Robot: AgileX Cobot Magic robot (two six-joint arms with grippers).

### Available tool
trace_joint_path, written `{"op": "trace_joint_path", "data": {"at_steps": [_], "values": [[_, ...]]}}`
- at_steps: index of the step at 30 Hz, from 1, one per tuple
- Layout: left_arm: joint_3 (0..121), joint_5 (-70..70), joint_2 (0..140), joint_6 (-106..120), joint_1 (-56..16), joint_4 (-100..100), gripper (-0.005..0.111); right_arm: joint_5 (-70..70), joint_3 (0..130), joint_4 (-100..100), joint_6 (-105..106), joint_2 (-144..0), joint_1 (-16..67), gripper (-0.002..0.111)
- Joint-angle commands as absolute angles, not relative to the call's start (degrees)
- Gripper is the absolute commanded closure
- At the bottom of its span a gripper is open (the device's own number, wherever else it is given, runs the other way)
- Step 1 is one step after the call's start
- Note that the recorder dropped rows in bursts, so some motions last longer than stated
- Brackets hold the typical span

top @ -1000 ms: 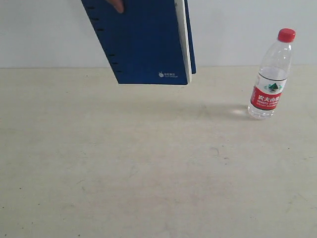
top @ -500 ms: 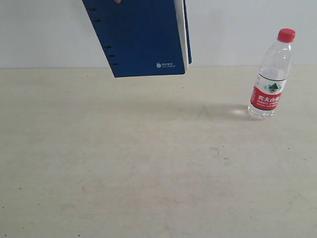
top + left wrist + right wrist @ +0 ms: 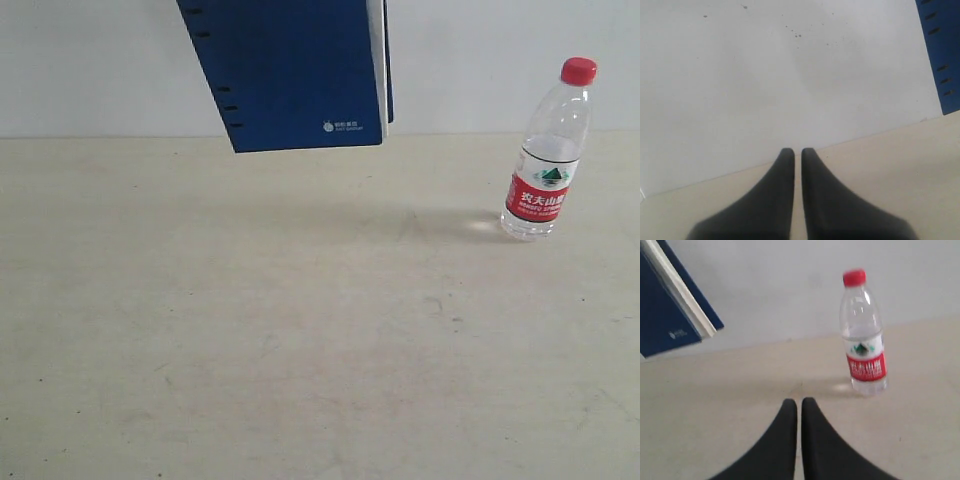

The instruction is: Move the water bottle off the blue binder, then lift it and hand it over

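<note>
- We see the water bottle (image 3: 545,160) upright on the bench (image 3: 300,330), far right in the exterior view, cap on, nothing touching it.
- The blue binder (image 3: 290,70) is not on the bench. It hangs in the air near the wall (image 3: 100,70), tilted, spine slots to the left and white page edge to the right. Its top runs out of frame, so we cannot tell what holds it.
- Bottle and binder are well apart, and the bottle is clearly off the binder.
- The left gripper (image 3: 797,152) is clenched with only a thin slit between the fingers, and it grasps nothing. It points at the wall and the bench edge, with a strip of the binder at the side of its view.
- The right gripper (image 3: 798,402) is likewise clenched and empty. It sits well above the bench and faces the bottle, which stands ahead and a little to one side, well apart from the fingertips.
- Neither arm shows in the exterior view.
- Progress, our judgement: by layout the "bottle off binder" part reads as done. The robot's lift and handover are not started, as no gripper is on anything.
- What is left, our judgement: the binder has to be within reach of an arm, then a gripper must open, close on it, raise it and pass it over.
</note>
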State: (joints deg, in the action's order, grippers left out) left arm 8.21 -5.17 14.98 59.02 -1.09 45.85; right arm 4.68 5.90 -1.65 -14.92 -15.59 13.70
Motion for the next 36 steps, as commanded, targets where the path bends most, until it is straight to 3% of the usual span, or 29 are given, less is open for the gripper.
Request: {"op": "trace_joint_path", "data": {"at_steps": [1, 13, 18, 21, 24, 26, 30, 34, 36], "values": [[7.8, -6.0, 15.4, 58.4, -1.2, 45.6, 0.102, 2.1, 1.7, -9.4, -28.3, -16.7, 13.7, 0.109], [7.8, -6.0, 15.3, 58.4, -1.2, 45.6, 0.102, 5.5, 0.7, -9.9, -31.2, -13.4, 13.3, 0.109], [7.8, -6.0, 15.3, 58.4, -1.2, 45.6, 0.102, 4.3, 0.7, -6.7, -16.2, 0.0, 5.4, 0.109], [7.6, -6.1, 14.9, 58.4, -1.2, 45.6, 0.102, 3.8, 0.7, -6.6, -6.4, 0.0, 0.1, 0.109], [7.6, -6.0, 14.6, 58.4, -1.2, 45.6, 0.102, 11.2, 0.7, -6.6, -1.2, 0.0, -3.9, 0.109], [7.6, -6.0, 14.7, 58.4, -1.2, 45.6, 0.102, 24.3, 0.3, -5.3, -2.1, 0.0, -4.9, 0.109], [7.6, -5.6, 14.7, 58.4, -1.2, 45.6, 0.102, 24.3, 0.0, -9.3, 0.9, 0.0, -4.8, 0.109], [7.6, -5.6, 14.7, 58.4, -1.2, 45.6, 0.102, 7.7, 0.0, -9.4, 11.1, 0.0, -4.8, 0.109], [7.6, -5.6, 14.7, 58.4, -1.2, 45.6, 0.102, 14.3, 0.0, -9.9, 10.3, 0.0, -4.8, 0.109]]}}
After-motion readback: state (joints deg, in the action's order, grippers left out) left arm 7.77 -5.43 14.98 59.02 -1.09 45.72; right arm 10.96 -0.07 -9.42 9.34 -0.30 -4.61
